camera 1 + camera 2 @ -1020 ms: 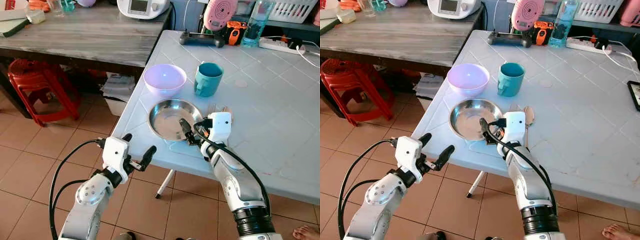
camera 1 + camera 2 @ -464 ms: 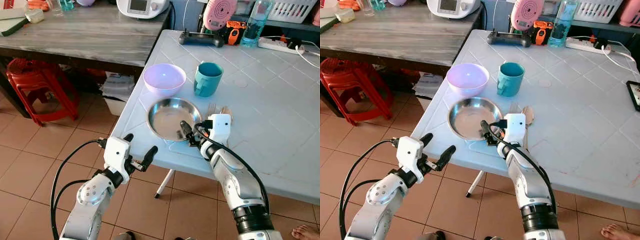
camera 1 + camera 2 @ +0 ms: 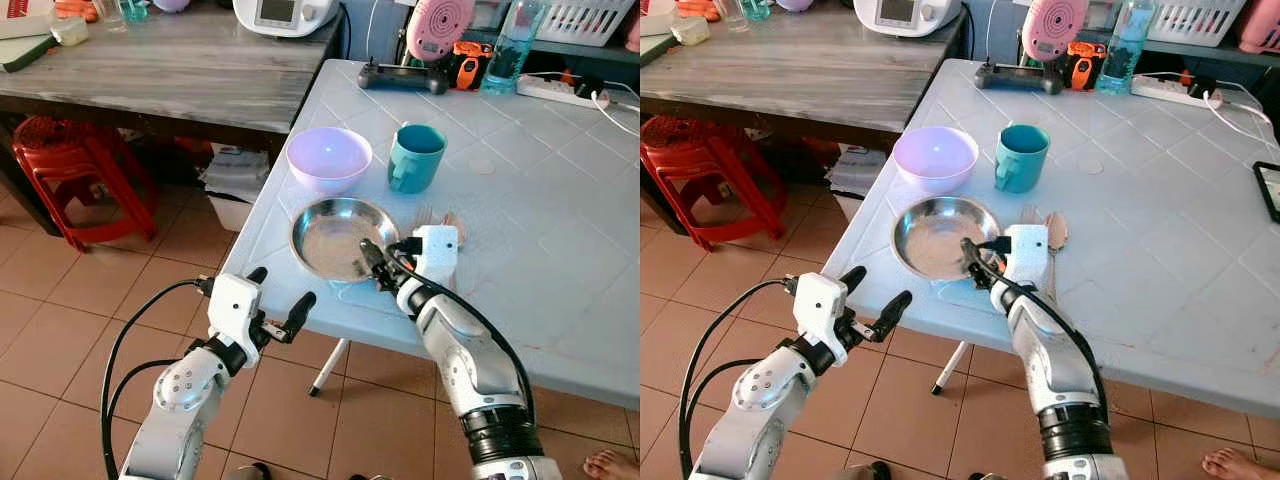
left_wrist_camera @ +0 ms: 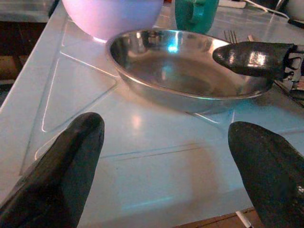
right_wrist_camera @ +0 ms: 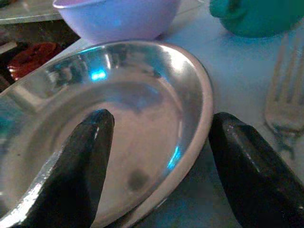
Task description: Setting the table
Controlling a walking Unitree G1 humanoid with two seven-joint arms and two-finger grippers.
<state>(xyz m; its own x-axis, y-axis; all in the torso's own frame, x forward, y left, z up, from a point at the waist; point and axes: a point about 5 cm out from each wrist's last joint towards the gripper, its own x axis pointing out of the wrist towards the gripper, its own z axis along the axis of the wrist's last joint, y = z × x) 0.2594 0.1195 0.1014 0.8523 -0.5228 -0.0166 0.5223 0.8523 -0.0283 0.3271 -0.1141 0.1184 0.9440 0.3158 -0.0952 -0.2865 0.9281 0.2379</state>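
A steel plate (image 3: pixel 335 235) lies near the front left corner of the pale blue table (image 3: pixel 560 240). My right gripper (image 3: pixel 378 268) is open at the plate's near right rim. In the right wrist view one finger (image 5: pixel 80 161) is inside the plate (image 5: pixel 142 95) and the other is just outside the rim. Behind the plate stand a purple bowl (image 3: pixel 329 157) and a teal mug (image 3: pixel 416 157). A fork (image 3: pixel 1028 214) and a spoon (image 3: pixel 1057 228) lie right of the plate, partly hidden by the wrist. My left gripper (image 3: pixel 275 300) is open, in front of the table edge.
A grey wooden table (image 3: pixel 180 70) stands at the back left, with a red stool (image 3: pixel 70 160) under it. A game controller (image 3: pixel 403 77), a bottle (image 3: pixel 510 50) and a power strip (image 3: pixel 560 92) sit at the table's far side. A person's bare foot (image 3: pixel 610 465) is on the floor at right.
The plate has slid a little to the left, with my right gripper at its rim. The left arm has not moved.
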